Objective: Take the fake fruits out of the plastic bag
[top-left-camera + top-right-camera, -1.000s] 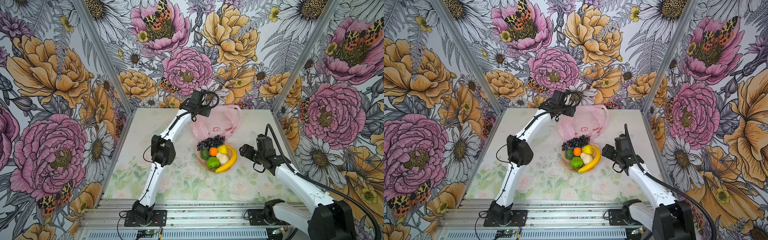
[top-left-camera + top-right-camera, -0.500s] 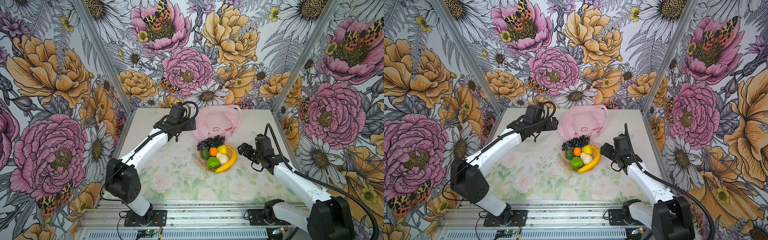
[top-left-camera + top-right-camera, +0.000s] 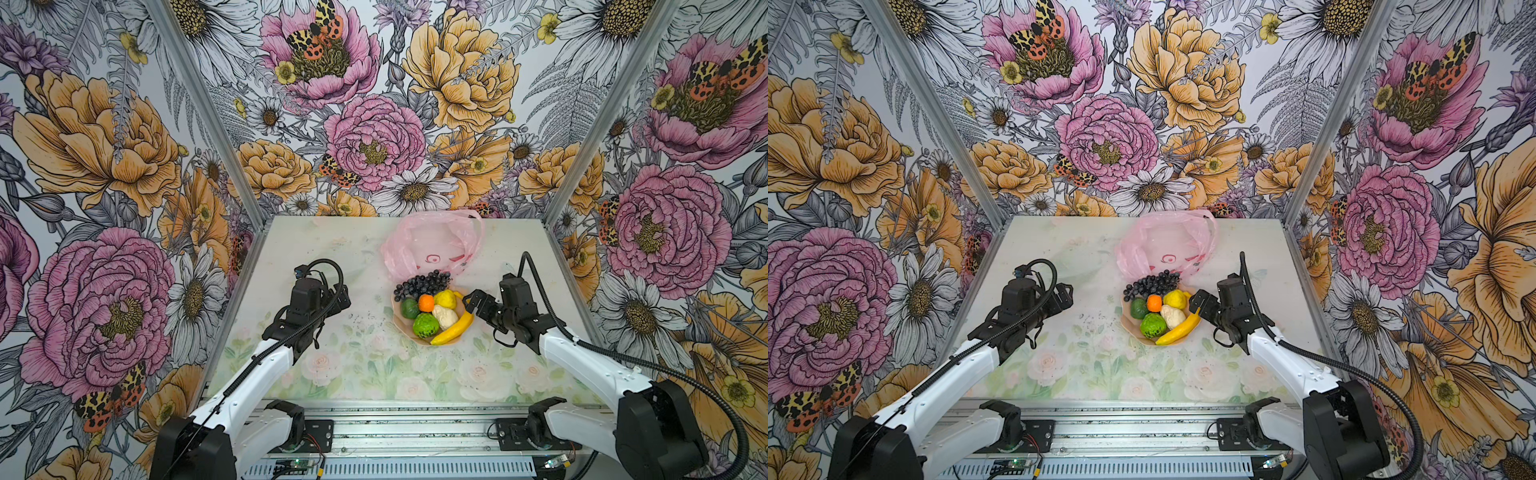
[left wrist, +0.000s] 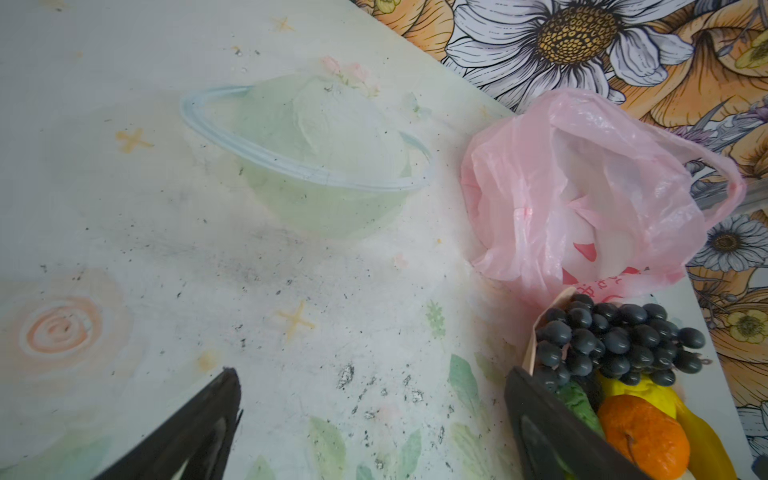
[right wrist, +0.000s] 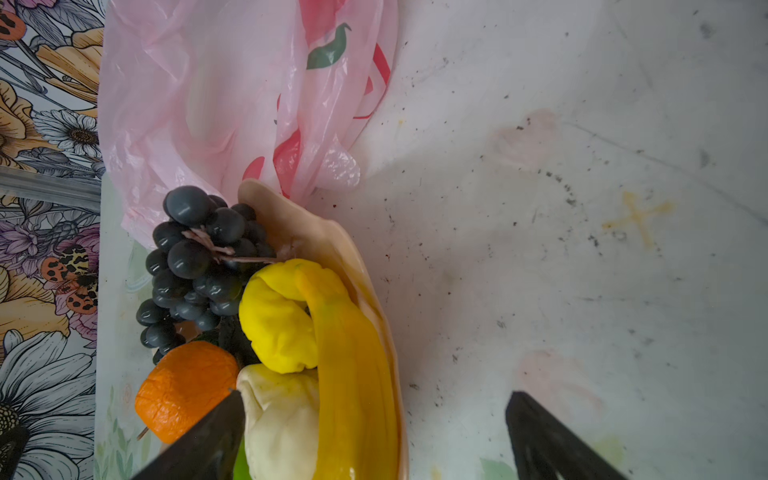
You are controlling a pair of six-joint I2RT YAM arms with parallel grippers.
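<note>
The fake fruits sit heaped in a peach bowl (image 3: 398, 326) at mid-table: grapes (image 3: 422, 284), avocado (image 3: 409, 308), orange (image 3: 426, 302), lemon (image 3: 445, 298), cream lump (image 3: 444, 316), lime-green ball (image 3: 425, 325) and banana (image 3: 453, 329). Behind the bowl the pink plastic bag (image 3: 432, 245) (image 3: 1167, 245) lies slack, and no fruit shows inside it (image 4: 582, 187). My left gripper (image 3: 338, 297) (image 4: 372, 374) hangs open and empty left of the bowl. Just right of the bowl, my right gripper (image 3: 476, 303) (image 5: 376, 395) is open by the banana (image 5: 353, 374), holding nothing.
Flower-printed walls with metal corner posts (image 3: 561, 199) close the table on three sides. A metal rail (image 3: 415, 432) carrying both arm bases runs along the front. The tabletop (image 3: 365, 374) bears painted flowers and dark specks.
My left arm has drawn back from the bag toward the front left and dropped low. The right gripper has opened wider and crept toward the bowl. The bag lies released.
</note>
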